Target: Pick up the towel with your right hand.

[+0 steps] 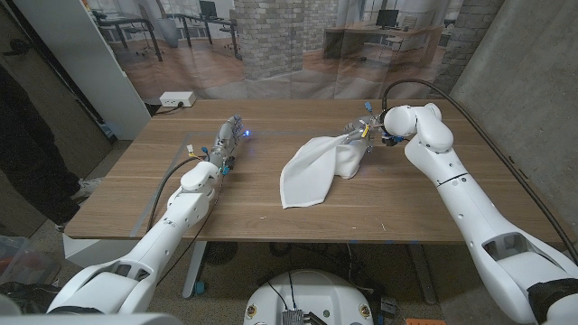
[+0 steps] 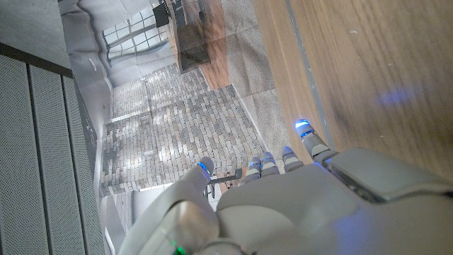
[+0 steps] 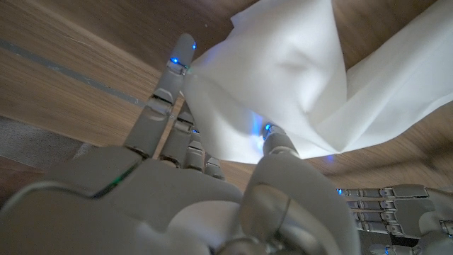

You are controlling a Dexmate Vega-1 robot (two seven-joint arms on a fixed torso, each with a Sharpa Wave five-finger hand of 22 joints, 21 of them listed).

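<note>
A white towel (image 1: 318,165) lies crumpled on the wooden table (image 1: 244,203), its far right corner drawn up toward my right hand (image 1: 363,132). In the right wrist view the thumb and fingers of the right hand (image 3: 212,184) are closing on the towel, cloth draping away from the hand. My left hand (image 1: 228,140) hovers over the table's left part, well apart from the towel. Seen in the left wrist view, the left hand (image 2: 283,198) has its fingers stretched out side by side over the table's edge, holding nothing.
A small white box (image 1: 177,98) sits on the table at its far left corner. A tall white panel (image 1: 81,63) stands at the left. A dark-clothed person (image 1: 27,144) is at the left edge. A grey wall (image 1: 533,81) runs along the right.
</note>
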